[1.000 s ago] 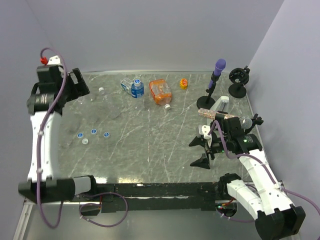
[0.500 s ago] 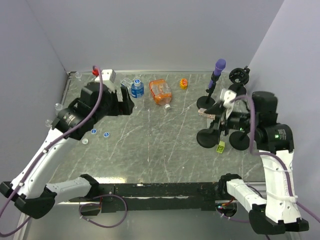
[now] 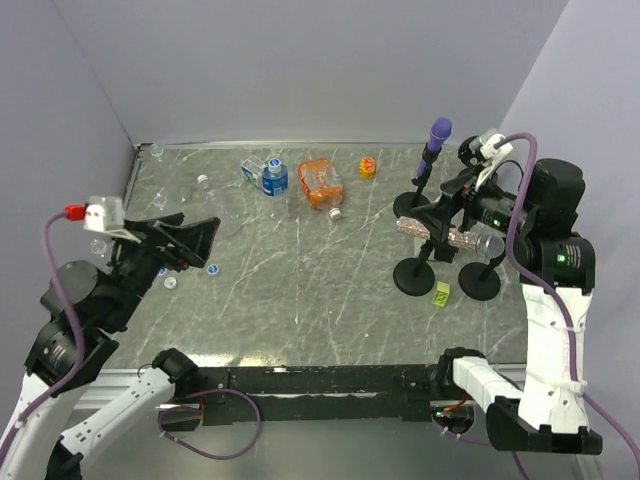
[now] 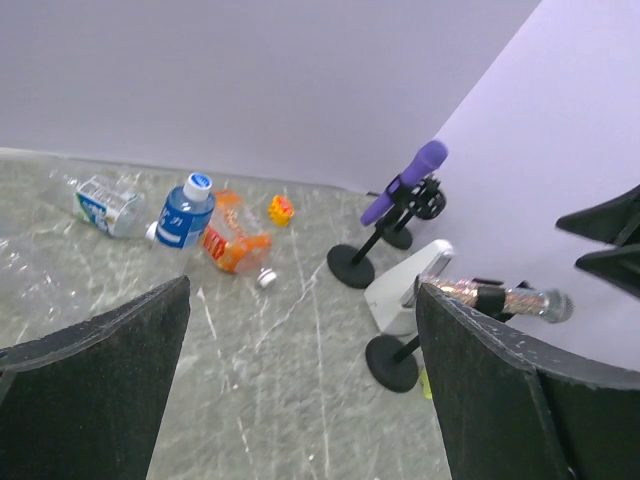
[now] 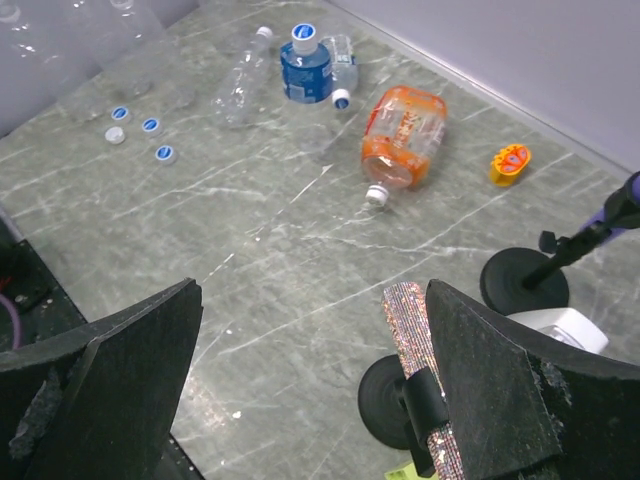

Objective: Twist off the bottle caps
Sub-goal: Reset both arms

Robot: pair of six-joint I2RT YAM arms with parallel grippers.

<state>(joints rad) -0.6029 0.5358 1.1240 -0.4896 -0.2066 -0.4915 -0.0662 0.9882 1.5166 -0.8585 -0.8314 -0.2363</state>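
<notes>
Left gripper partly hides the loose bottle caps.

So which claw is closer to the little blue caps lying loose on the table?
Left. The left gripper hangs open high above the table, on the side of the loose blue caps. The right gripper, also open, is far across the table, over by the black stands.

The bench looks like polished grey-green stone veined in white, with a soft sheen. Lying on it are thin plastic bottles: a bare bottle, clear and colourless, a blue-labelled bottle with a glossy wrap, and an orange bottle of tinted, ribbed plastic. The loose bottle caps are smooth plastic, blue and white. The right hand has fingers of matt black, faintly grainy material. A rod clipped to a black stand glitters with a rough, sequin-like coating. The walls are matt lilac.
</notes>
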